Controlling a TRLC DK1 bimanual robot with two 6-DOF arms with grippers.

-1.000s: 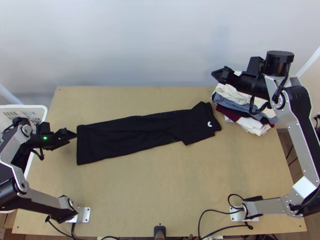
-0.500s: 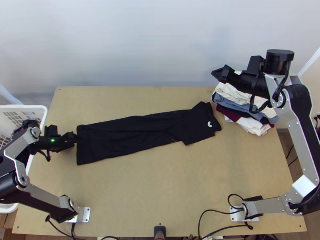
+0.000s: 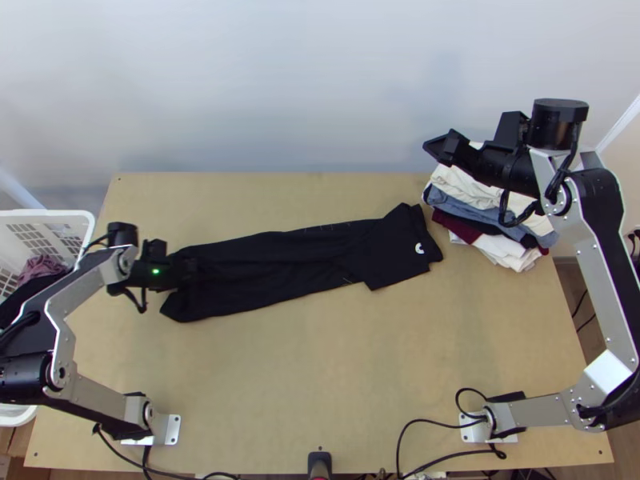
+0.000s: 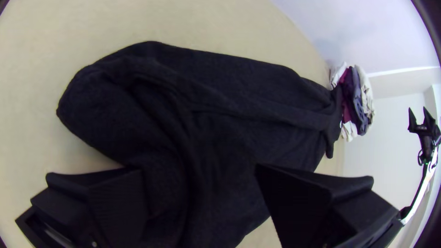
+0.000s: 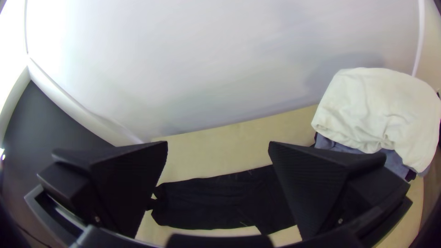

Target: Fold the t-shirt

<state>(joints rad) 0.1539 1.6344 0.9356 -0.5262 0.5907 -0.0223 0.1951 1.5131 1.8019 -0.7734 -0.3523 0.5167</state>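
Observation:
The black t-shirt [image 3: 264,268] lies as a long narrow strip across the table, its sleeve end with a small white mark toward the right. My left gripper [image 3: 190,272] is over the strip's left end, where the hem is pushed up and rumpled. In the left wrist view, rumpled black cloth [image 4: 165,110] shows between and beyond the parted fingers of my left gripper [image 4: 198,169]. My right gripper [image 3: 432,148] hangs near the clothes pile, away from the shirt. In the right wrist view, a wide gap separates the fingertips of my right gripper [image 5: 218,143].
A pile of folded clothes [image 3: 488,216] stands at the table's back right corner, under the right arm. At the left edge is a white basket [image 3: 48,214] with some cloth inside. Cables run along the table's near edge [image 3: 320,472].
My left gripper has moved right from beside the shirt's left end to over it. That end is now pushed in and rumpled. The right arm has stayed nearly still.

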